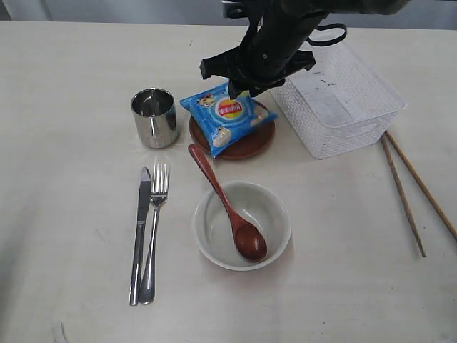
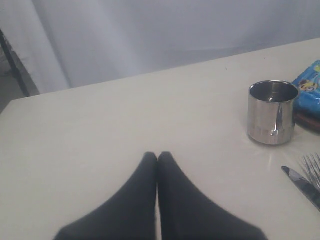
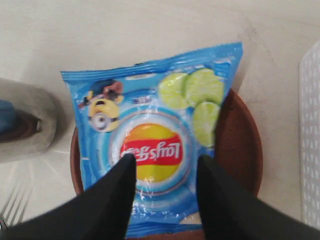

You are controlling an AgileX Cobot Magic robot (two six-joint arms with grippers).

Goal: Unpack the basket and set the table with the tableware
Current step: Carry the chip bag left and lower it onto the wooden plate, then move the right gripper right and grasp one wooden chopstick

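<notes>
The blue chip bag (image 3: 150, 105) covers most of the reddish-brown round plate (image 3: 242, 145). In the exterior view the black arm (image 1: 278, 36) hides a corner of the white lattice plastic basket (image 1: 321, 136), and one brown chopstick (image 1: 428, 190) runs off the edge. The left wrist view crops the steel knife (image 2: 302, 186) and steel fork (image 2: 313, 167); the shiny steel cup (image 3: 35, 100) is blurred in the right wrist view.

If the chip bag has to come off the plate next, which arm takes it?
Right. The right tool is open directly over the chip bag on the plate. The left tool is shut, out past the steel cup, farther from the bag.
</notes>
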